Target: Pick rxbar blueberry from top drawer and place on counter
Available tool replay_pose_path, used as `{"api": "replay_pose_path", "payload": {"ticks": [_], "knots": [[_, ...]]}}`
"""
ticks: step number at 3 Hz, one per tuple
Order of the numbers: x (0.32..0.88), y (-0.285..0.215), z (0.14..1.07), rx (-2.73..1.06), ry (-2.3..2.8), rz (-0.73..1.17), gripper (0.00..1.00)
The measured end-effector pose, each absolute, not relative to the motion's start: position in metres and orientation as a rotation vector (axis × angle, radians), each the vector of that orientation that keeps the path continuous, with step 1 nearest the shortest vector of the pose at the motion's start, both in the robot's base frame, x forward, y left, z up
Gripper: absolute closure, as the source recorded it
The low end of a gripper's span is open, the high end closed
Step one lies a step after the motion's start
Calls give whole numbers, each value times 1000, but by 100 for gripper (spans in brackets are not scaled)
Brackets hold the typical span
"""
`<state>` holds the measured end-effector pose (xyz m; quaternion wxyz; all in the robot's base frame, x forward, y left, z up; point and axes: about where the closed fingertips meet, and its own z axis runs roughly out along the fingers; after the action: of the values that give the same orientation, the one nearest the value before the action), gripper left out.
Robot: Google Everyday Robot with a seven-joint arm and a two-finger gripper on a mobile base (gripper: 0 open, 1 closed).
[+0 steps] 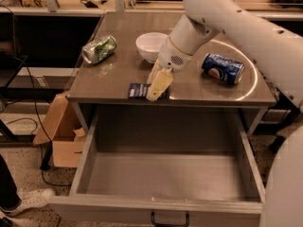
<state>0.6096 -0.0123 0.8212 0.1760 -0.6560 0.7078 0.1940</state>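
Observation:
The rxbar blueberry (138,90), a small flat dark-blue wrapper, lies on the counter (118,74) near its front edge. My gripper (156,90) hangs over the bar's right end, its cream fingers (159,85) pointing down at the counter surface and hiding part of the wrapper. The top drawer (165,174) is pulled wide open below the counter; its grey floor is bare, and the black handle (169,219) shows at the bottom.
A white bowl (150,45) sits mid-counter behind the gripper. A crushed green can (99,49) lies at the left, a blue Pepsi can (223,68) on its side at the right. A cardboard box (61,136) stands on the floor left of the drawer.

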Motion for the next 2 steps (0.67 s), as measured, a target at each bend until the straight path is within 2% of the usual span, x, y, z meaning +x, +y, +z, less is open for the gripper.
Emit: {"api": "replay_pose_path", "payload": {"ticks": [2], "knots": [[610,-12,821,-1858,2005,550,12]]}}
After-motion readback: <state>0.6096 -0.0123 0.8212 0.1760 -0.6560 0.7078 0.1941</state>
